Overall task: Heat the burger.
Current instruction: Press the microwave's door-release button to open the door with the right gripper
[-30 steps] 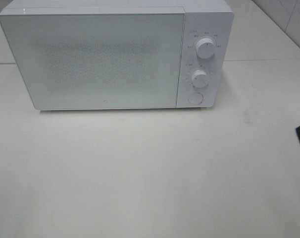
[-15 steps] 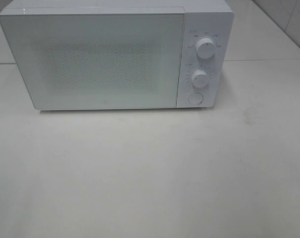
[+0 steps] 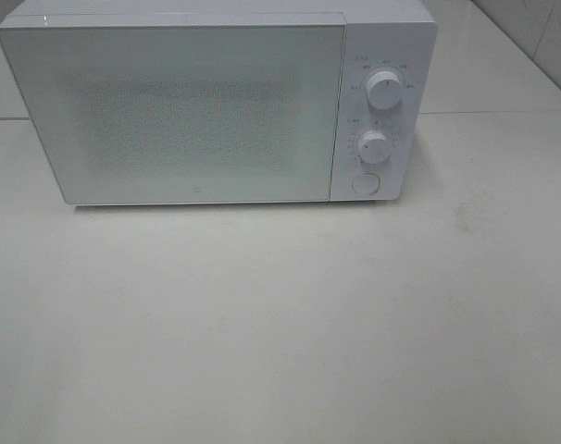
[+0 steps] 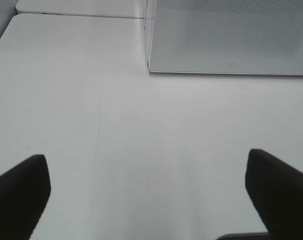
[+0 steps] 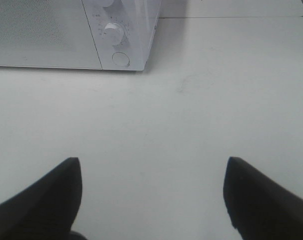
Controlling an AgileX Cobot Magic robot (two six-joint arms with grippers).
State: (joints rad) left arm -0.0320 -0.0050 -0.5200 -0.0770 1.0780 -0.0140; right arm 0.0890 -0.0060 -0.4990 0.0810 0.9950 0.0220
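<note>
Here left gripper (image 4: 145, 167) and right gripper (image 5: 152, 167) (jaws apart, empty) hang over the table (image 3: 262, 324), facing the microwave (image 3: 169, 111)

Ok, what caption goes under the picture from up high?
Closed white microwave with two dials and a button, on a white table.

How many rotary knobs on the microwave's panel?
2. Upper knob near the top of the panel, lower knob beneath it, above the round button. None appears hidden.

White table (image 3: 280, 324), tiled wall (image 3: 551, 28)
</note>
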